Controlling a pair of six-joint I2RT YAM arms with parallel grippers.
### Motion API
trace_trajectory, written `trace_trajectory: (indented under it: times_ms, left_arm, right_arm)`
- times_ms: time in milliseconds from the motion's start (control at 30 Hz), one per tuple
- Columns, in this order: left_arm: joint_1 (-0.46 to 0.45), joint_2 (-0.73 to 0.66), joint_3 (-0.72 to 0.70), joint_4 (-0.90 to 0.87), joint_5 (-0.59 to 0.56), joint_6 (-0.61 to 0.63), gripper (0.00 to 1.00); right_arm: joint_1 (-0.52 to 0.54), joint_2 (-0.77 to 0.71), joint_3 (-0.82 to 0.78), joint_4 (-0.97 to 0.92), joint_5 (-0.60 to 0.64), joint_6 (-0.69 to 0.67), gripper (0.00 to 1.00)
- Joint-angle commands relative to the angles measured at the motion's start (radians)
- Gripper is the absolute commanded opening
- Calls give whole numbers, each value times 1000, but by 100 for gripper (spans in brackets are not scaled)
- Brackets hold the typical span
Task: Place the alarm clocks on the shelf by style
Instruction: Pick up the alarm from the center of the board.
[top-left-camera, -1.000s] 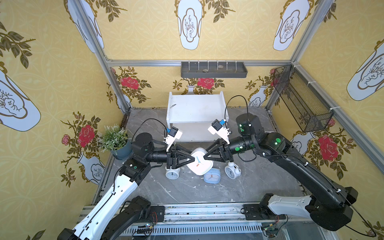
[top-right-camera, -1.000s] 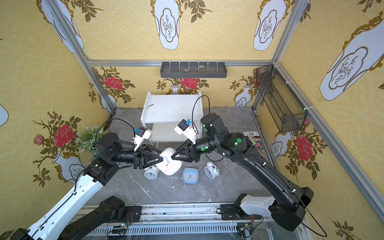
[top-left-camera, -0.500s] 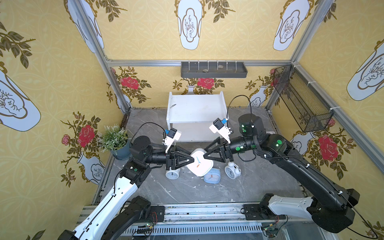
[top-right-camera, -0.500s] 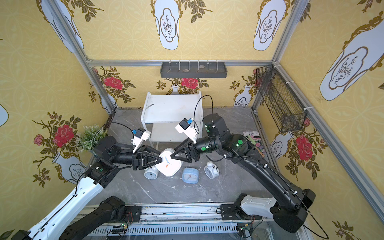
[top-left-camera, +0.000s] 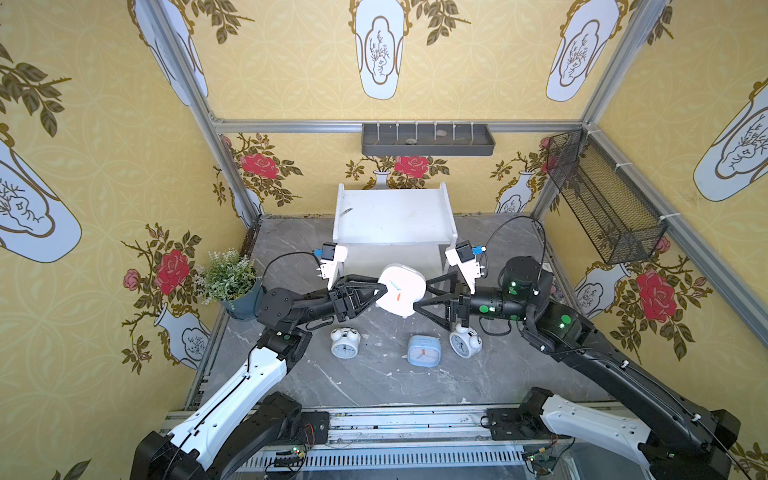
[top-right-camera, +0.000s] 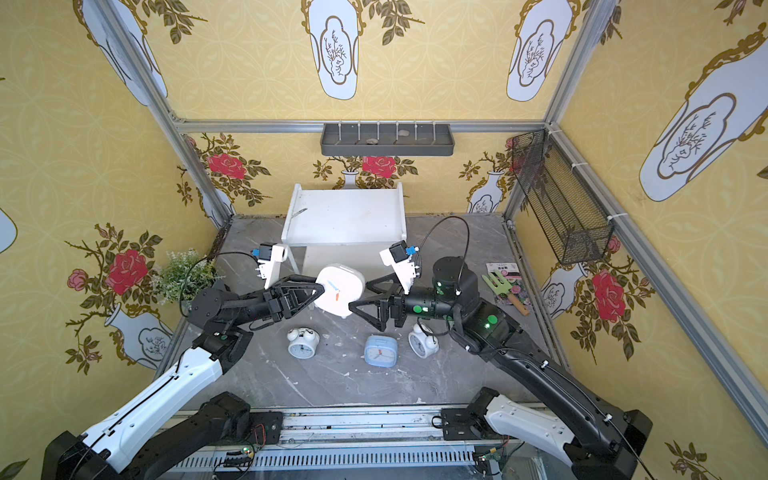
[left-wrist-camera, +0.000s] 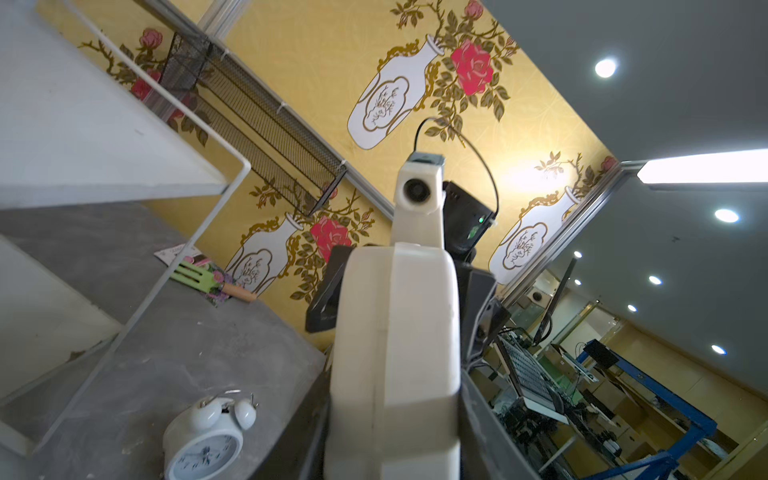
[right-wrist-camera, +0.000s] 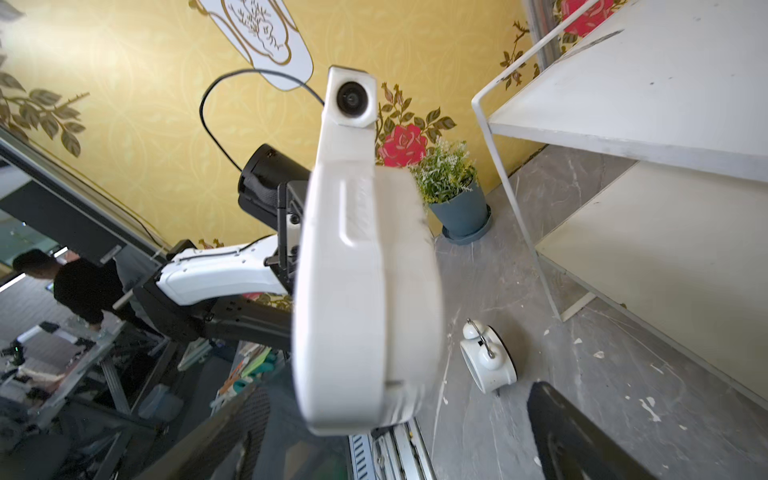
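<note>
Left pincer (top-left-camera: 379, 291) clamps the smooth white rounded-square clock (top-left-camera: 402, 286) at its 9 o'clock edge; right pincer (top-left-camera: 422, 296) gapes apart.

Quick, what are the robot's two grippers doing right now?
Left gripper: closed, holding the white square clock.
Right gripper: open, holding nothing.

The left arm (top-left-camera: 245, 386) and right arm (top-left-camera: 631, 382) are black tubes and round joints, with glossy white shells farthest from the jaws. The left gripper (top-left-camera: 380, 290) and right gripper (top-left-camera: 420, 296) have black open-frame triangular fingers (top-left-camera: 359, 279), and behind each rises a white angular camera mount (top-left-camera: 332, 266) with a blue plug (top-left-camera: 319, 252) and thin black cable (top-left-camera: 286, 254). Green dots (top-left-camera: 482, 308) mark the right arm's links.
</note>
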Motion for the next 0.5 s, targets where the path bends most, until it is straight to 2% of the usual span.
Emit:
trace_trajectory:
  times_ms: [0,300,467]
  left_arm:
    - [1,15,8,221,-54,-80,26]
    - [1,-2,-5,221,-69,-73,23]
    - [2,-11,-10,221,-82,-69,21]
  right_arm:
    - [-1,-4,-28,283,-28,107,97]
    - [-6,67,87,238,-117,47,87]
    - [-11,113,150,194,-176,22,74]
